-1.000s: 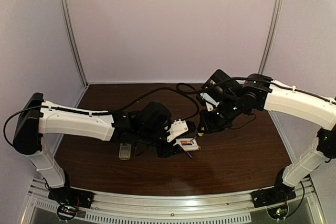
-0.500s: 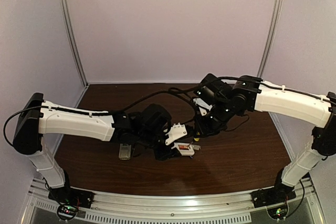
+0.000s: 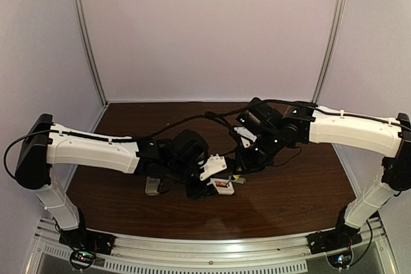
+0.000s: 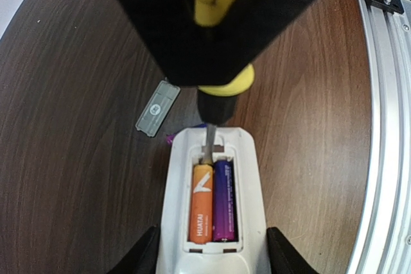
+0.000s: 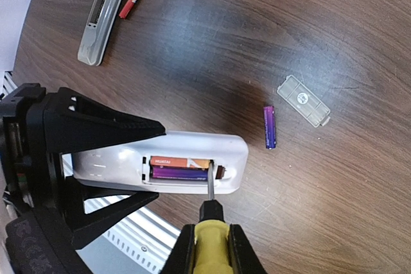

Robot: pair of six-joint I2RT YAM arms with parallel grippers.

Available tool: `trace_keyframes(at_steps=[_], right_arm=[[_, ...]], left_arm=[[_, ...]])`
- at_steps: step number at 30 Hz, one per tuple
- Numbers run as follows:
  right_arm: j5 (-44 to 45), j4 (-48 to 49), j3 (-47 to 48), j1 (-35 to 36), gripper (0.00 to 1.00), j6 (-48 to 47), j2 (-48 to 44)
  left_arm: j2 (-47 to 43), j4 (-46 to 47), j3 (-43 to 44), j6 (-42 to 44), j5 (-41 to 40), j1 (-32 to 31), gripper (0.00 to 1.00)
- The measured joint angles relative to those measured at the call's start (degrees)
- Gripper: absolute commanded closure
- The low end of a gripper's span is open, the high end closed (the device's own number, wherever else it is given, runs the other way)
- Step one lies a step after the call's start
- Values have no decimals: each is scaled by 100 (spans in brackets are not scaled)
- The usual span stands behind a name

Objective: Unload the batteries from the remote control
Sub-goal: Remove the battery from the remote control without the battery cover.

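A: Entry one. Step in hand?
B: Prying out cells. The left pincer (image 4: 213,258) clamps the white remote (image 4: 253,178) by its sides, lower centre of the left wrist view, with the bay open. The right pincer (image 5: 212,251) is closed on the screwdriver (image 4: 223,88). Its blade tip sits at the bay's top end, above the orange battery (image 4: 202,203) and purple battery (image 4: 224,200) lying side by side.

A: Already out?
B: In the right wrist view, a loose purple battery (image 5: 270,127) lies on the desk (image 5: 257,30) right of centre, near the cover plate (image 5: 304,100). A red battery (image 5: 130,4) lies upper left, beside a grey remote (image 5: 99,22).

A: Next move?
B: Likely to slip the blade under one cell's end and lever gently.

A: Change since a second ago?
B: The right arm has swung down-left, so the screwdriver now meets the remote. The left grip is unchanged.
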Motion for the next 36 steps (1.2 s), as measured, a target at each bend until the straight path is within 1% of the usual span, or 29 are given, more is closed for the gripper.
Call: trace_keyframes(at_steps=[11,16,28,36], right_arm=[[175,317,-376,0,100,63,-592],[153,632,-702,-7,100,59,-872],[33,1121,-1182,-35,100,39,-1158],[-31,1329,-1432,-48,100,35,-1305]], left_arm=[[-157,192,0,-4,0,0,100],[-225,273,-48,-50,9,0,100],[-232,365,-127,-162,68,0,100],[-249,682,-337,-219,142,0,100]])
